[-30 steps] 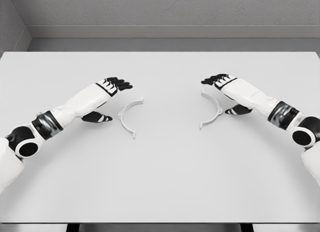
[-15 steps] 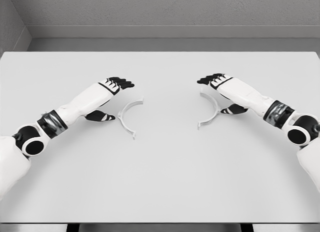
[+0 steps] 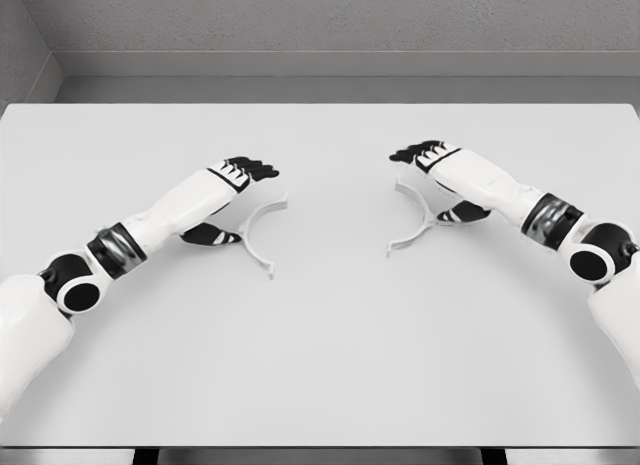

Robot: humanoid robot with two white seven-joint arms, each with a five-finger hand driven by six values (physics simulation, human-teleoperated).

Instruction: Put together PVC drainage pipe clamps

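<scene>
Two white half-ring clamp halves lie apart on the white table (image 3: 320, 365) at frame centre, the left clamp half (image 3: 258, 231) beside your left hand (image 3: 235, 185), the right clamp half (image 3: 415, 217) beside your right hand (image 3: 440, 170); both hands' fingers are spread, gripping nothing, so slide each half inward evenly, open sides facing
</scene>
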